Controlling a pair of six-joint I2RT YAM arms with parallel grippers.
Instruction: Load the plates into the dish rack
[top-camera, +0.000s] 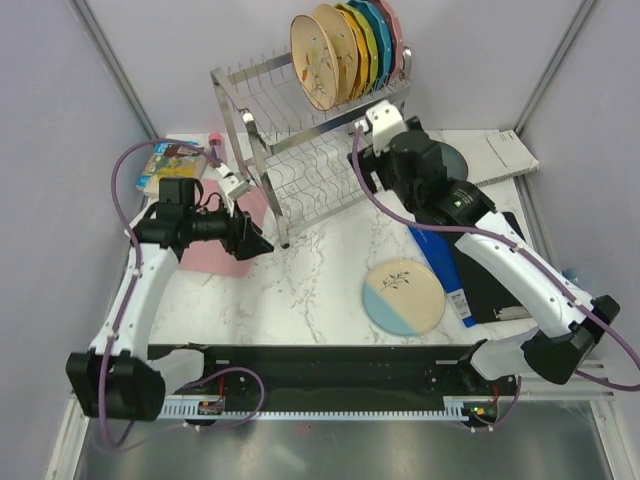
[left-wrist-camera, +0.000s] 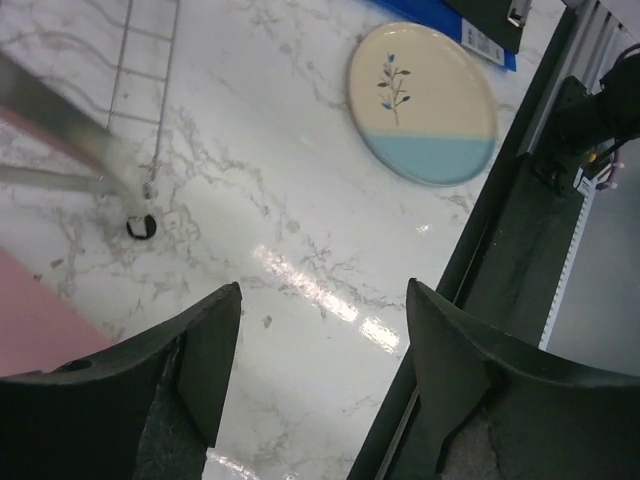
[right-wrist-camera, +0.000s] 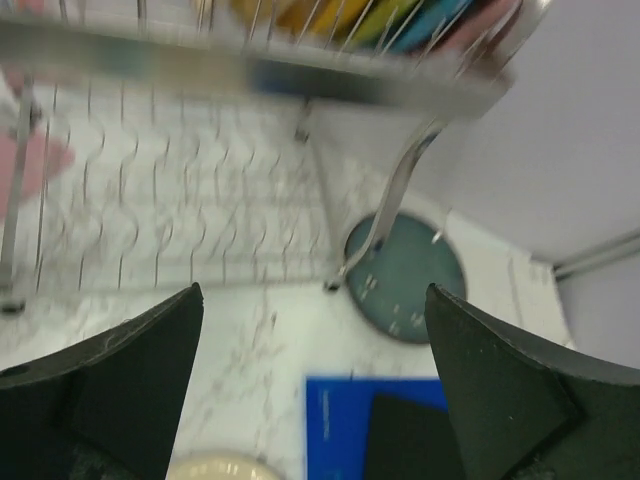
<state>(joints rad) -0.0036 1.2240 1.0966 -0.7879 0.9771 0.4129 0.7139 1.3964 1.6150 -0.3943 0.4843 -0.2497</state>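
Observation:
The dish rack (top-camera: 262, 95) stands at the back of the table. Two cream-yellow painted plates (top-camera: 320, 58) stand upright near the middle of its upper tier. The half-blue, half-cream plate (top-camera: 403, 296) (left-wrist-camera: 425, 100) lies flat on the marble. The dark teal plate (right-wrist-camera: 405, 278) lies by the rack's right leg, mostly hidden behind the right arm in the top view. My left gripper (left-wrist-camera: 323, 290) (top-camera: 255, 243) hangs open and empty by the rack's front left leg (left-wrist-camera: 70, 130). My right gripper (right-wrist-camera: 312, 290) is open and empty, high beside the rack's right end.
Plain yellow, green, blue and pink plates (top-camera: 378, 40) fill the upper tier behind the painted ones. A pink mat (top-camera: 222, 250) lies at left, a blue book (top-camera: 440, 262) and black folder (top-camera: 495, 280) at right. A black base rail (top-camera: 340, 365) runs along the near edge.

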